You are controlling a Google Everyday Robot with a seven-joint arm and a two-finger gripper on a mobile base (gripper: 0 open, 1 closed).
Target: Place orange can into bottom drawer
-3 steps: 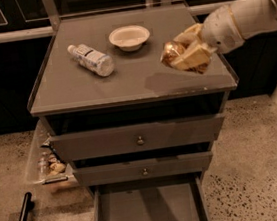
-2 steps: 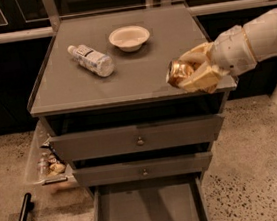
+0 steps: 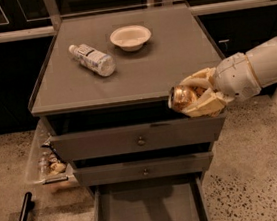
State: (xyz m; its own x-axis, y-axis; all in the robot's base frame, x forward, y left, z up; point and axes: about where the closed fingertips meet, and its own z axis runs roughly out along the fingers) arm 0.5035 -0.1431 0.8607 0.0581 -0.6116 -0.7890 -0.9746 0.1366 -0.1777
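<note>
The orange can (image 3: 182, 97) is held on its side in my gripper (image 3: 197, 96), its round metal end facing left. The gripper is shut on the can, with cream fingers (image 3: 204, 106) above and below it. It hangs in front of the cabinet's front right edge, about level with the cabinet top. The white arm reaches in from the right. The bottom drawer (image 3: 150, 212) is pulled open below, a wide grey tray with a bare floor, directly under and left of the can.
A clear plastic bottle (image 3: 92, 60) lies on the cabinet top (image 3: 173, 63) next to a white bowl (image 3: 130, 37). Two knobbed drawers (image 3: 140, 140) sit above the open one. A clear bin with items (image 3: 48, 161) stands on the floor at the left.
The gripper with the can has moved down and forward, from over the cabinet top's right side to off its front edge.
</note>
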